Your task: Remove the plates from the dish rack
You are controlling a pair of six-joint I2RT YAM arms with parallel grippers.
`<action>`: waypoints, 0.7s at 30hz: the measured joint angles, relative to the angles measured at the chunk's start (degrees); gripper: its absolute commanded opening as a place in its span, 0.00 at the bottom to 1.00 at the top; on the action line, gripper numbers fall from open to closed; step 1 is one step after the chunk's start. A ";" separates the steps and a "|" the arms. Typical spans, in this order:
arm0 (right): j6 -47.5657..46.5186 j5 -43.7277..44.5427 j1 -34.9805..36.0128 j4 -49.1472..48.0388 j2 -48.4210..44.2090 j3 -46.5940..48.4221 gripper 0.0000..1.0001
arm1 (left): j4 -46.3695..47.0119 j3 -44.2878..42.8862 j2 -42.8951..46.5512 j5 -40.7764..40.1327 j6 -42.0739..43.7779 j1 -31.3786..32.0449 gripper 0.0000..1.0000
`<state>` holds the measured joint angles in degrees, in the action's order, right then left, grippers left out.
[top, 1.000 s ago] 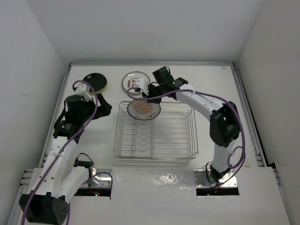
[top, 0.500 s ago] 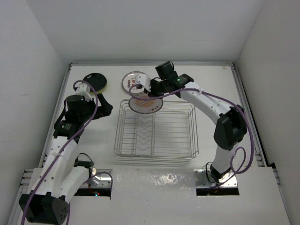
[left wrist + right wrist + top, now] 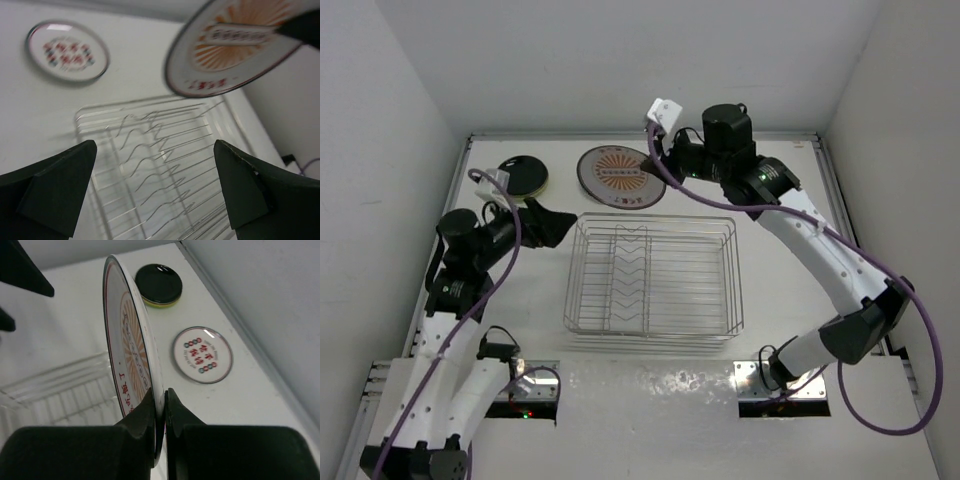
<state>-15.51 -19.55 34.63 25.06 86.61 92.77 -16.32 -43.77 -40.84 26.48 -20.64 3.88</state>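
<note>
Beyond rack [image 3: 650, 300] | R pincer [image 3: 159, 395] clamped on orange plate [image 3: 623, 170] rim | L pincer [image 3: 152, 187] gaping, holds 0

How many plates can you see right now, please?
4: an orange-patterned white round plate gripped by the right tool, a white round plate with red markings flat on the table, and a black round plate stacked on a lime green one; others may hide beneath.

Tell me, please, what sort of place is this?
Probably a laboratory robot cell, not a kitchen: bare white walls enclose a table, the left arm and right arm stand at its near edge, with a wire dish rack and plates.
</note>
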 measured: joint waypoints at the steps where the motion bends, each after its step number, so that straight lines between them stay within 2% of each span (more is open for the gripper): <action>1: 3.72 0.07 -0.02 -0.44 -0.63 -0.17 0.00 | 2.95 0.07 1.49 2.78 -0.87 0.00 1.00; 5: 20.85 -1.09 -1.03 -3.04 -2.71 -2.95 0.00 | 11.41 0.20 5.51 8.44 -3.65 0.02 0.99; 9: 37.00 -5.42 -3.30 -10.95 -6.49 -11.96 0.00 | 14.51 0.15 6.93 10.34 -3.80 0.02 0.92; 13: 48.50 -10.16 -3.87 -18.73 -8.61 -17.77 0.00 | 13.44 0.33 4.35 12.15 -3.67 0.02 0.84; 15: 52.02 -12.31 -3.85 -22.21 -8.87 -18.99 0.00 | 13.27 0.52 3.39 12.85 -3.82 0.02 0.82; 17: 54.97 -14.05 -3.74 -25.68 -9.25 -20.35 0.00 | 13.05 0.55 2.80 13.11 -3.91 0.02 0.75; 20: 57.68 -15.50 -3.74 -29.62 -9.99 -22.80 0.00 | 12.79 0.55 1.38 13.25 -4.66 0.02 0.46; 21: 58.29 -15.58 -3.74 -30.84 -10.05 -23.76 0.00 | 13.22 0.52 1.20 13.51 -5.22 0.02 0.33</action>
<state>42.78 -35.14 30.89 -5.78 76.55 69.01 -3.09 -43.24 -39.64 39.99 -25.87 3.90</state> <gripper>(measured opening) 0.053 0.507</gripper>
